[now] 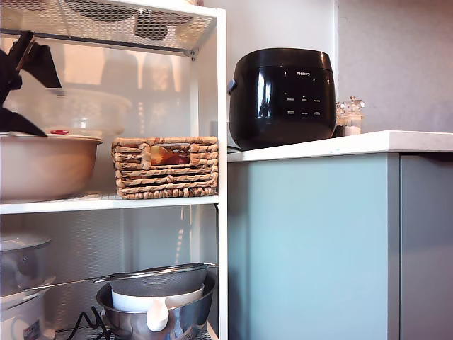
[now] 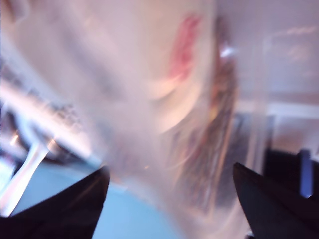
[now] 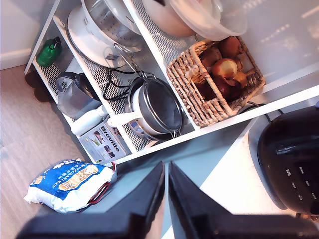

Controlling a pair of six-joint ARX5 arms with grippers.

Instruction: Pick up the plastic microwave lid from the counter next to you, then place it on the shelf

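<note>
Two grippers to log. My first gripper (image 2: 170,172): jaws spread wide, the plastic microwave lid (image 2: 124,99) filling the gap between them, view heavily blurred; cannot tell whether the pads press on it or merely straddle it. My second gripper (image 3: 166,199): jaws together, nothing between them, hanging above the near edge of the desk (image 1: 354,145), well apart from the lid.

Lid location: not on the desk. Sits inside the shelf (image 1: 221,106) on the middle board, at the exterior view's left, resting dome-down over the beige bowl (image 1: 42,166), small red part low on its side, just beside the wicker basket (image 1: 165,168). Black arm parts just left of it in the exterior view, at that view's left edge.

Handling, as judgement: thin clear plastic, so likely very light, a bit flexible, smooth and slippery; probably prone to flexing or popping out under a hard squeeze. Too wide to span across the dome. Best hold likely a pinch on the flared rim, moderate force, lid kept level. Perched on a bowl rim rather than flat on the board, so may slide or tip if nudged on release.

Black cooker (image 1: 283,95) on the desk, far from the action.
</note>
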